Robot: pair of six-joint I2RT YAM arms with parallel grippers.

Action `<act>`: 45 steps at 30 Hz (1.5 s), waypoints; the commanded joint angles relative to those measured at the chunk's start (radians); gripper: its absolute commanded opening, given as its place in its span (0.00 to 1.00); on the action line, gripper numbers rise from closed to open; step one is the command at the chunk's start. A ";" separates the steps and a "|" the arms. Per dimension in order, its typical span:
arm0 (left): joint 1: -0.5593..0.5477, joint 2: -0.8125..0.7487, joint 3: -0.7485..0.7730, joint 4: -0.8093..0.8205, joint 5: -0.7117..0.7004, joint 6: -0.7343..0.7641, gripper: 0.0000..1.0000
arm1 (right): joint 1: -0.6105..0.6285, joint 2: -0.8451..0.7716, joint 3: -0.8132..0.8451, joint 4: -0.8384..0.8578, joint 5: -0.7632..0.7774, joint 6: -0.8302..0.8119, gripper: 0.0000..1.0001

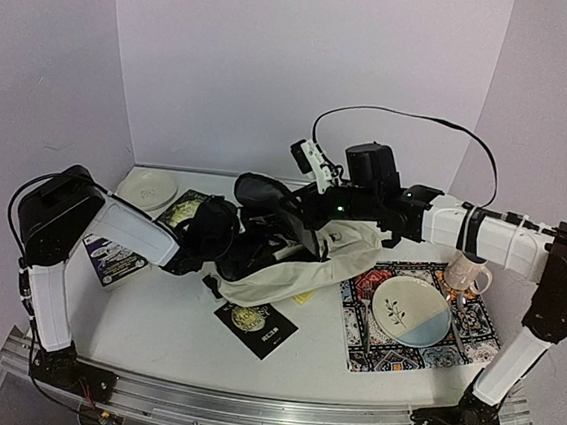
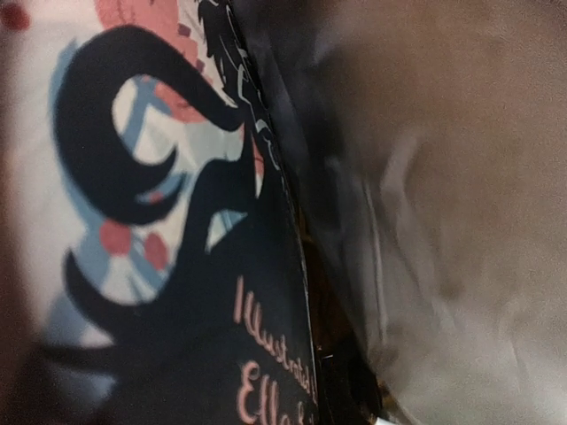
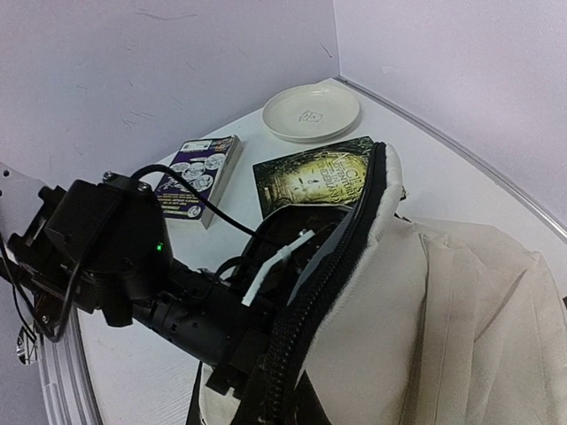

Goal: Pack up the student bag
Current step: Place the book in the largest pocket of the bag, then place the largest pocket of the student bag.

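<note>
Loading step, by the look of it: student bag [image 1: 298, 269] lies just left of the patterned mat [image 1: 419, 316], right gripper [image 1: 302, 212] pinched on its raised zipper rim, left gripper hidden inside, a book [image 2: 221, 292] against its lens, grip unreadable; next probably needs the book seated deep.

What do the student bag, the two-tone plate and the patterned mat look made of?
The student bag: soft cream woven fabric, matte; it slumps and creases. The plate: likely glazed ceramic, smooth rim, cream and pale blue. The mat: probably printed cloth, lying flat; weave too small to tell.
</note>
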 commanded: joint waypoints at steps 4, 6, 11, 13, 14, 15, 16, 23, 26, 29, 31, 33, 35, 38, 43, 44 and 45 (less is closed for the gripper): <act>0.005 0.107 0.153 0.190 -0.061 0.009 0.09 | 0.015 -0.013 0.014 0.094 -0.020 -0.014 0.00; 0.005 0.131 0.164 0.192 -0.064 0.013 0.11 | 0.014 -0.007 0.011 0.095 0.006 -0.012 0.00; 0.004 0.118 0.121 0.191 -0.107 0.050 0.33 | 0.007 0.008 -0.007 0.095 0.100 0.013 0.00; 0.004 0.095 0.085 0.190 -0.134 0.068 0.47 | -0.008 0.013 -0.017 0.095 0.121 0.037 0.00; 0.004 0.082 0.069 0.189 -0.143 0.075 0.52 | -0.020 0.018 -0.020 0.095 0.127 0.050 0.00; 0.004 0.072 0.053 0.188 -0.151 0.083 0.57 | -0.028 0.021 -0.023 0.095 0.131 0.063 0.00; 0.004 0.063 0.042 0.184 -0.158 0.093 0.61 | -0.035 0.026 -0.026 0.095 0.132 0.072 0.00; 0.004 -0.012 0.002 0.062 -0.217 0.183 0.82 | -0.081 0.045 -0.046 0.095 0.162 0.123 0.00; 0.001 -0.040 0.001 -0.013 -0.254 0.232 0.88 | -0.105 0.044 -0.061 0.095 0.166 0.145 0.00; -0.006 -0.067 0.001 -0.091 -0.284 0.274 0.92 | -0.125 0.040 -0.072 0.095 0.165 0.153 0.00; -0.009 -0.089 -0.007 -0.134 -0.303 0.294 0.92 | -0.133 0.038 -0.075 0.095 0.168 0.154 0.00; -0.012 -0.114 -0.012 -0.187 -0.323 0.321 0.93 | -0.143 0.041 -0.074 0.095 0.172 0.156 0.00; -0.013 -0.144 -0.014 -0.241 -0.347 0.346 0.93 | -0.157 0.046 -0.073 0.095 0.178 0.164 0.00; -0.012 -0.204 -0.016 -0.328 -0.389 0.384 0.96 | -0.187 0.056 -0.072 0.091 0.184 0.189 0.00; 0.007 -0.272 0.026 -0.537 -0.454 0.455 1.00 | -0.237 0.085 -0.056 0.074 0.186 0.223 0.00; 0.016 -0.285 0.024 -0.554 -0.460 0.464 0.99 | -0.243 0.091 -0.050 0.073 0.183 0.224 0.00; 0.029 -0.299 0.018 -0.590 -0.464 0.472 0.99 | -0.247 0.097 -0.044 0.071 0.185 0.224 0.00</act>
